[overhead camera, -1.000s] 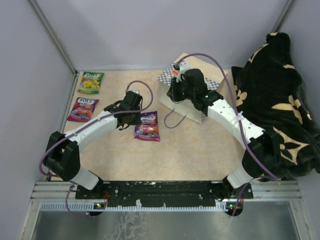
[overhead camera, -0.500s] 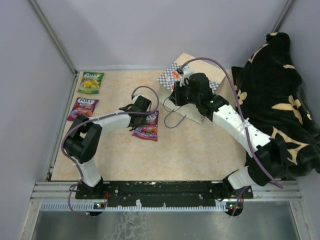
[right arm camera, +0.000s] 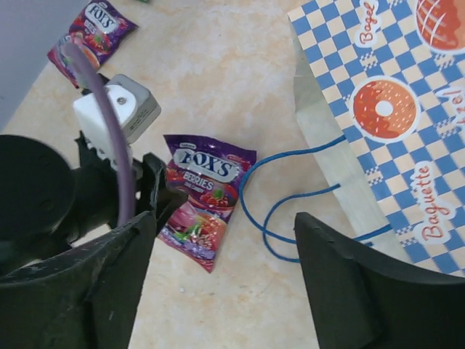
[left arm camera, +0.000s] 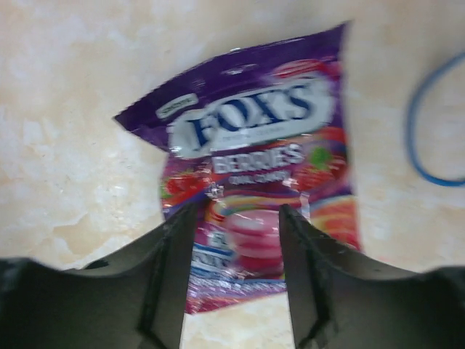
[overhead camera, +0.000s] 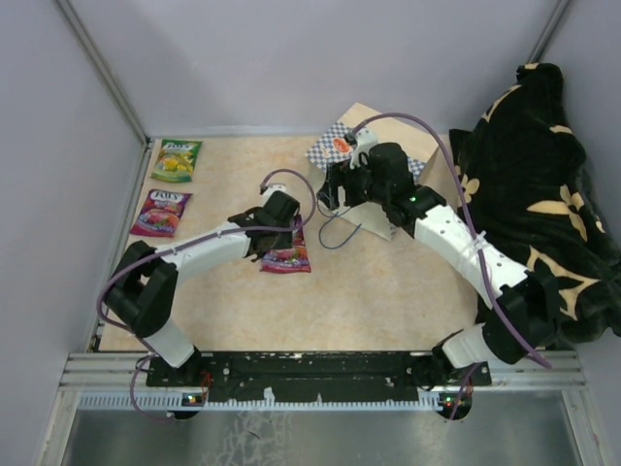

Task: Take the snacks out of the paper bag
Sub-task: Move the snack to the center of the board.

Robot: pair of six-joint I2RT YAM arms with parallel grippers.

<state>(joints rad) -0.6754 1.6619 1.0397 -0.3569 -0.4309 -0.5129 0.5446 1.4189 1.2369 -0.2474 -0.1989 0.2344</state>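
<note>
While the purple berry packet [left arm camera: 254,138] lay flat near the middle of the counter [overhead camera: 388,291], we saw the left gripper [left arm camera: 237,211] just over its middle. Its jaws were partly apart and closed on nothing, though we could not tell whether the fingers touched the wrapper. The right gripper [right arm camera: 225,218] hung beside the paper bag [right arm camera: 378,109], jaws wide and empty. The bag sat to the right of that packet, toward the far side, with a black-and-tan blanket [overhead camera: 543,194] on its right. A green packet [overhead camera: 176,160] and a second purple packet [overhead camera: 162,212] lay at the far left, well apart from the bag.
</note>
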